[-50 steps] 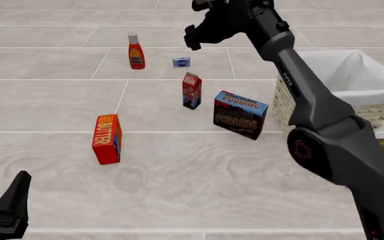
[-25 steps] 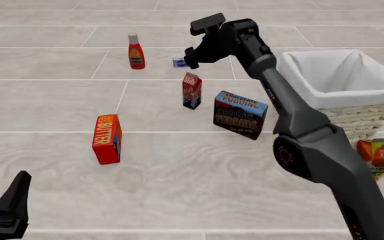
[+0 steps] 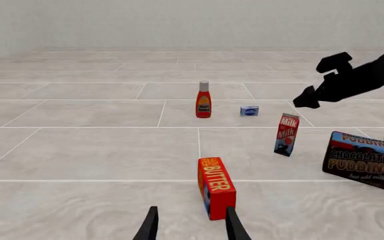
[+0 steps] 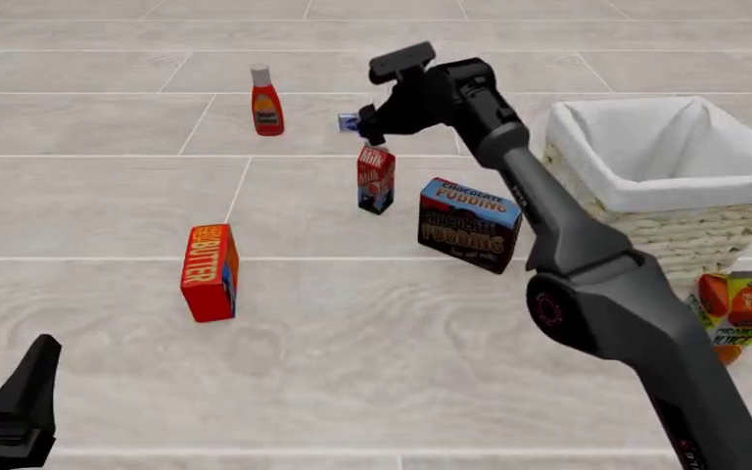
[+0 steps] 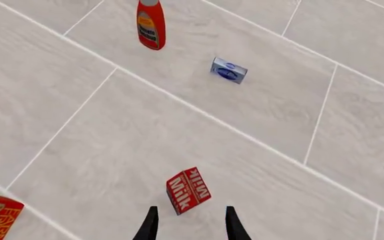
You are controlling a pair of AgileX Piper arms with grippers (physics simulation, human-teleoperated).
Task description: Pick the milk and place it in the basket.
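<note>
Currently, the left gripper (image 4: 11, 411) is sitting low at the near left corner of the tiled table (image 4: 350, 343), its fingers parted and holding nothing, with the butter box (image 4: 211, 272) standing a little ahead of it and slightly to its right. Farther out and to that box's right, a red sauce bottle (image 4: 266, 101) is standing upright, well to the left of the right gripper (image 4: 379, 98). A small blue and white packet (image 4: 349, 121) is lying just beside the right gripper. The right gripper is hovering directly above the milk (image 4: 375, 178), fingers spread apart and empty; the wrist camera is showing the carton's red top (image 5: 188, 190) between the fingertips, not touched. The chocolate pudding box (image 4: 470, 223) is standing just right of the milk. Beyond it, the basket (image 4: 689, 225) is sitting to the right of the right gripper, and an orange juice carton (image 4: 742, 308) is standing nearer the camera beside the basket.
</note>
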